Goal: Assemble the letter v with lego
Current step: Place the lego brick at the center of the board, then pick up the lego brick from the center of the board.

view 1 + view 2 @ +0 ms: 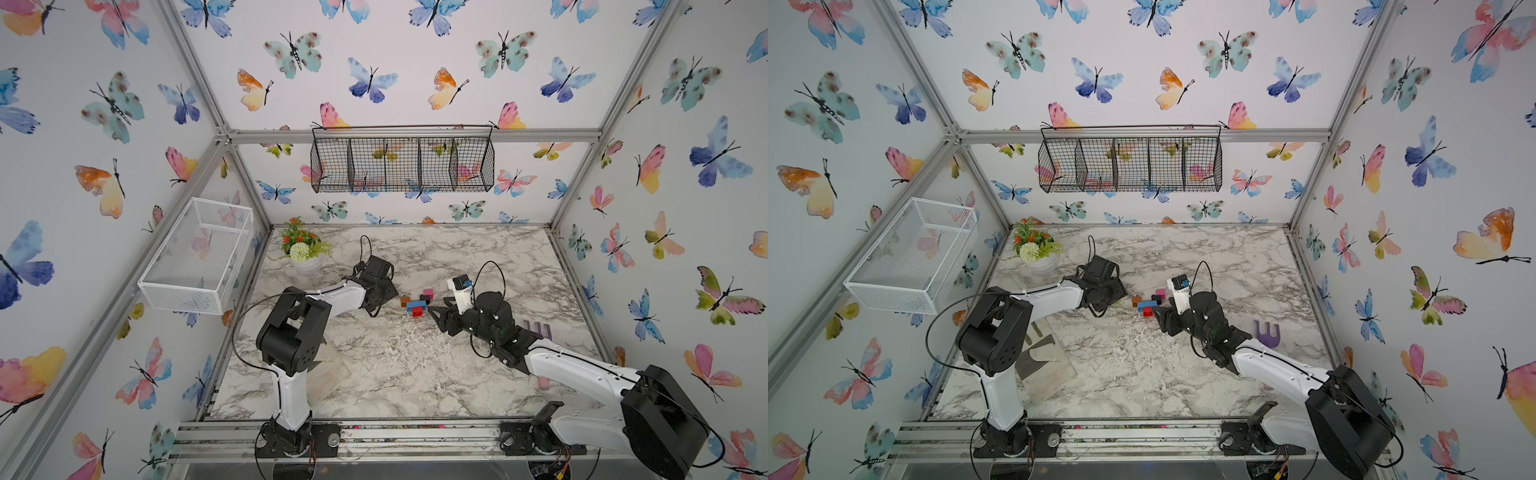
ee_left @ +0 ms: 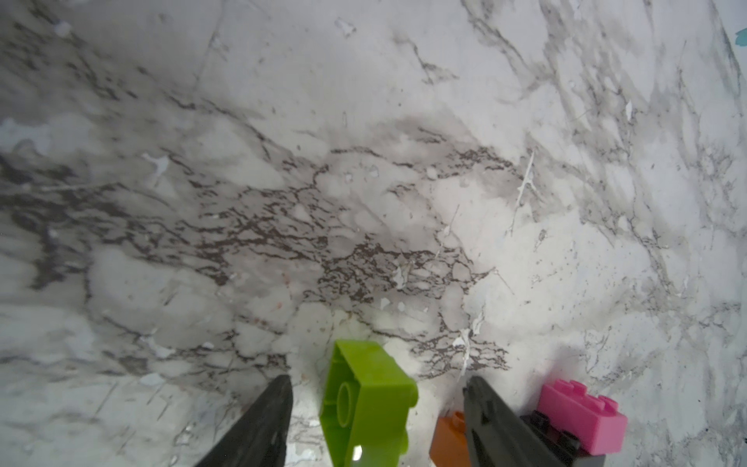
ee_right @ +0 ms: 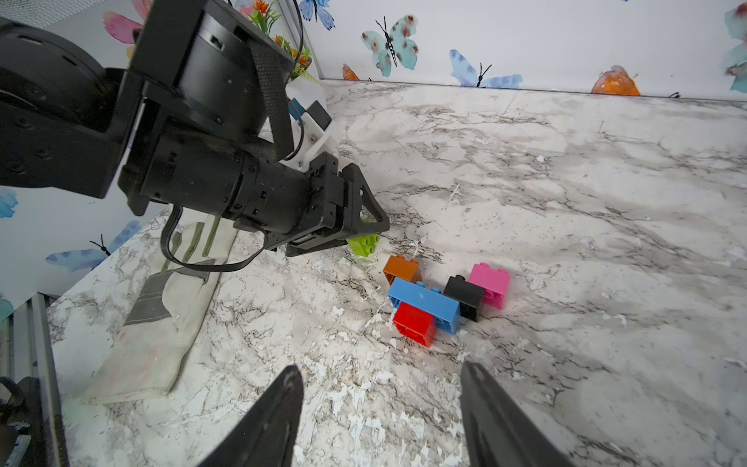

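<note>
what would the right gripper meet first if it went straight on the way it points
Most likely the red brick, the nearest one, with the blue bar behind it. Only bare table lies between, though depth is unclear.

The left arm (image 1: pixel 291 395) and right arm (image 1: pixel 577 368) are made of white tubes and fat black joints. A thin black cable (image 3: pixel 210 267) loops along each. Their jaws are black and pointy.

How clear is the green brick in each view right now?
Left wrist: green brick sharp, table beyond it soft and partly shadowed. Right wrist: crisp, brick half hidden behind left gripper. Top views: too small to judge.
</note>
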